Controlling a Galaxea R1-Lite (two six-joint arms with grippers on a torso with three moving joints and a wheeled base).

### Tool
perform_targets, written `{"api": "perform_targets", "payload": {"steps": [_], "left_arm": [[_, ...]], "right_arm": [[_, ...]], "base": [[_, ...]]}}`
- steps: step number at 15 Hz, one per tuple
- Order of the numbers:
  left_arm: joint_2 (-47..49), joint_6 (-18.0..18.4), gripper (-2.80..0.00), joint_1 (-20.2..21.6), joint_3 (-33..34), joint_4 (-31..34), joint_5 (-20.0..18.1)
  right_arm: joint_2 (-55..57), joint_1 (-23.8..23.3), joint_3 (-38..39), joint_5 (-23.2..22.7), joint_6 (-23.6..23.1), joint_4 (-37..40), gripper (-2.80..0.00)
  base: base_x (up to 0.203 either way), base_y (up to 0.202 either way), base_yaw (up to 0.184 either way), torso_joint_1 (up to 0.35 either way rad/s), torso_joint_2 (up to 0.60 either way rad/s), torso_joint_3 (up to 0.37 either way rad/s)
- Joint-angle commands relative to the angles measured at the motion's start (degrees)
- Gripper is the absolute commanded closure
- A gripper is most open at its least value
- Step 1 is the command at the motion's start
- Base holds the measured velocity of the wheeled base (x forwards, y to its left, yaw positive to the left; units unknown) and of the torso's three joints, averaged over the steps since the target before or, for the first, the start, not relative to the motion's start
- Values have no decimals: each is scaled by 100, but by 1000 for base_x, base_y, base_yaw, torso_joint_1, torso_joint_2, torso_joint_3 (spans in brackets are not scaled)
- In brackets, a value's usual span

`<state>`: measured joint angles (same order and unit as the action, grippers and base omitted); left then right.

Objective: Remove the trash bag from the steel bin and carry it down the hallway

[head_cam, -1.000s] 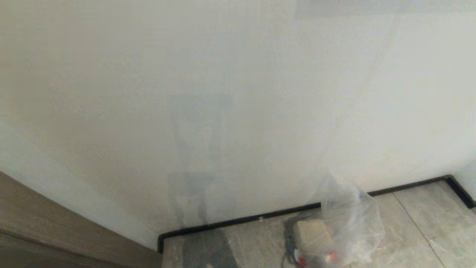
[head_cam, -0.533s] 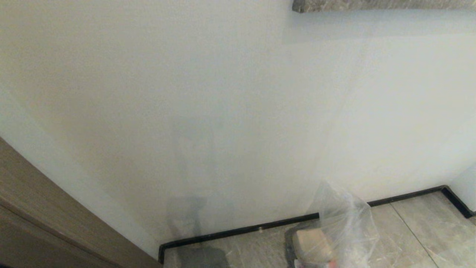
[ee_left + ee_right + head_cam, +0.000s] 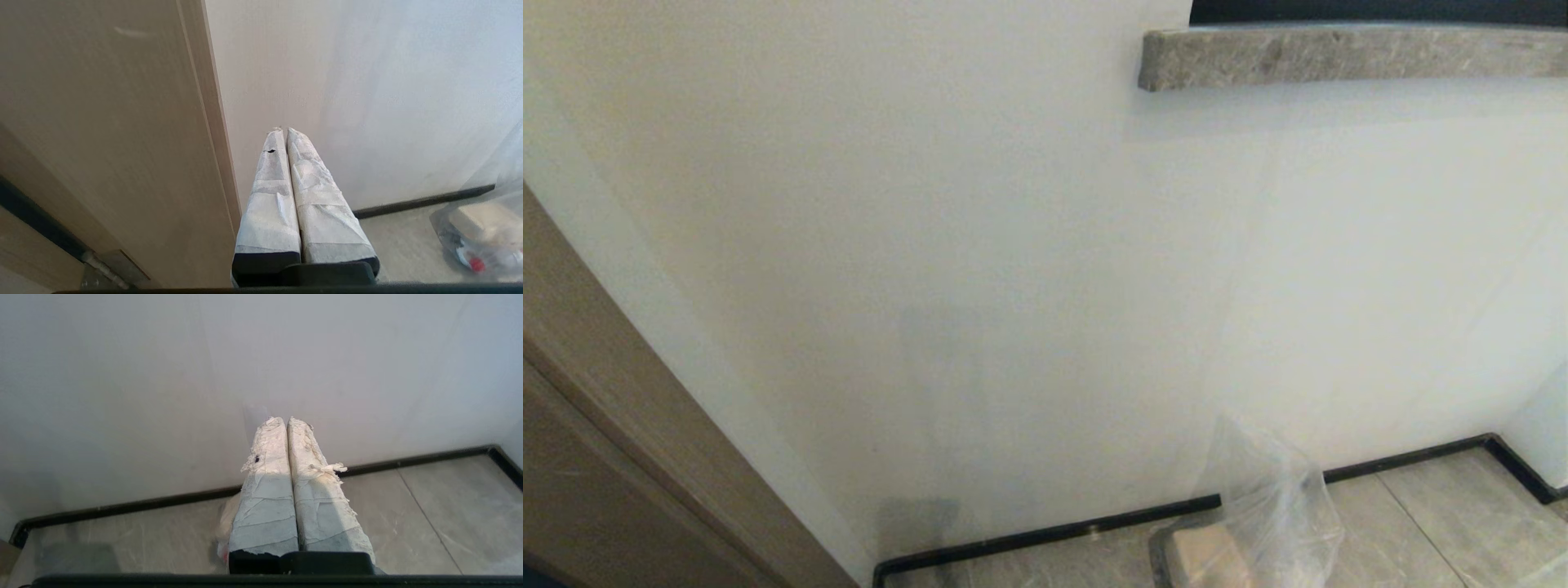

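The trash bag (image 3: pixel 1274 523), clear crinkly film over a pale beige lump, sits on the grey floor tiles against the white wall at the lower right of the head view. It also appears beside the left gripper as the bag (image 3: pixel 482 228), with something red inside. My left gripper (image 3: pixel 284 130) is shut and empty, its taped fingers pressed together and pointing at the wall beside a door. My right gripper (image 3: pixel 285 418) is shut too, and part of the bag (image 3: pixel 226 522) shows just beneath its fingers. The steel bin is out of view. Neither arm shows in the head view.
A wooden door and frame (image 3: pixel 605 457) stand at the left, close to my left gripper. A black baseboard (image 3: pixel 1054 535) runs along the wall and turns a corner at the right. A grey stone ledge (image 3: pixel 1339 53) juts from the wall high on the right.
The head view has tilted upward. The floor and bag slid toward the bottom edge and the stone ledge came into sight at the top. The bag itself stays put on the floor.
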<state>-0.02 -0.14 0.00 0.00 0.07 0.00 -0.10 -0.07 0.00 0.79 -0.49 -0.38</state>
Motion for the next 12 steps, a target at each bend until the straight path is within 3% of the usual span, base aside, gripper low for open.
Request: {"api": "perform_targets", "payload": {"steps": [1,7,12], "left_arm": [[2,-3,0,0,0,1,0],[2,6,0,0,0,1,0],[2,6,0,0,0,1,0]], "right_arm": [[10,-1,9,0,-4,-6,0],[1,-1,9,0,-4,-1,0],[10,-1,9,0,-4,3,0]], "base": [[0,0,0,2,-6,207],[0,0,0,2,2,190],[0,0,0,0,2,31]]}}
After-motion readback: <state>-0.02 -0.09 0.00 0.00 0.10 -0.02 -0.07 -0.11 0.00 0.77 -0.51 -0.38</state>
